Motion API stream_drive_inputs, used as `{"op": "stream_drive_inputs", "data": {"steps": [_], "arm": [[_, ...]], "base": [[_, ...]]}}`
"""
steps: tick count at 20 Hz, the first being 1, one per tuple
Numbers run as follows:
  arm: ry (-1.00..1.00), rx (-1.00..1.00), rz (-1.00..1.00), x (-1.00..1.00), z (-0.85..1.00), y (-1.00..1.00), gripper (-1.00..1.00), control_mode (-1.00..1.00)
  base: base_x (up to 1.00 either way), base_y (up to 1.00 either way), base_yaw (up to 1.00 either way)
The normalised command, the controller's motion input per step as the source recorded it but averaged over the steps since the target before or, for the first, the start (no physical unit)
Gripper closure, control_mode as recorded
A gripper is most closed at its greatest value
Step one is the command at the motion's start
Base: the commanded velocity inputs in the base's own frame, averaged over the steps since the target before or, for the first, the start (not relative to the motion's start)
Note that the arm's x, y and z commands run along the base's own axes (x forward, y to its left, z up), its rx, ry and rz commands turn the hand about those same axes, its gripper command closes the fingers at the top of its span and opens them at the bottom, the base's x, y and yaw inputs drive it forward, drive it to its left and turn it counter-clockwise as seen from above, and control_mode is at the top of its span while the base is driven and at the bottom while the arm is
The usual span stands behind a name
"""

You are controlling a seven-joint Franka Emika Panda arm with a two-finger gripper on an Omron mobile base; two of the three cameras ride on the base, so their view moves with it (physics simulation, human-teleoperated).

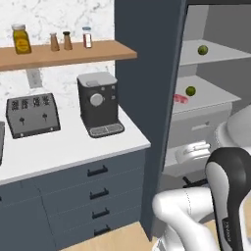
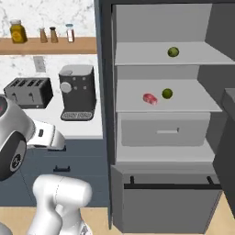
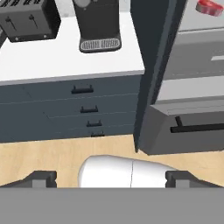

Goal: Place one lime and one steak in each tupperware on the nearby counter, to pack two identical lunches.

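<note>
Steak: the red-pink steak lies flat on the middle fridge shelf, left of a lime and close beside it but apart; in the hand view it sits at the top right corner, so it lies up, far and to the right of the gripper.

Counter: the white counter runs left of the open fridge, carrying a coffee machine and a toaster; a dark edge at the far left of the left base view may be a tupperware, but it is too cropped to tell.

Fridge: open, with grey shelves, a closed drawer below the middle shelf and a lower bin with a black bar handle.

Gripper: the gripper has its jaws spread wide, the two dark tips far apart at the bottom of the hand view, nothing between them; it points down and forward at the floor before the cabinets, well short of the shelves.

Limes: one lime rests on the middle shelf right of the steak; the other lime rests on the upper shelf, higher and slightly further right.

Governing relation: every item to be packed lies high and right of the hand; judged from this, the arm must rise and swing right into the fridge, and the middle shelf is the nearer target.

Steak axis: too small to tell.
</note>
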Motion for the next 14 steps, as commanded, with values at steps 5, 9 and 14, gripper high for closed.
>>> {"op": "stream_drive_inputs", "data": {"steps": [5,9,14], "arm": [[0.0,0.0,0.0,0.0,0.0,0.0,-1.0,1.0],[0.0,0.0,0.0,0.0,0.0,0.0,-1.0,1.0],[0.0,0.0,0.0,0.0,0.0,0.0,-1.0,1.0]], "base": [[0.5,-1.0,0.02],[0.42,-0.96,0.03],[0.51,-0.63,0.03]]}}
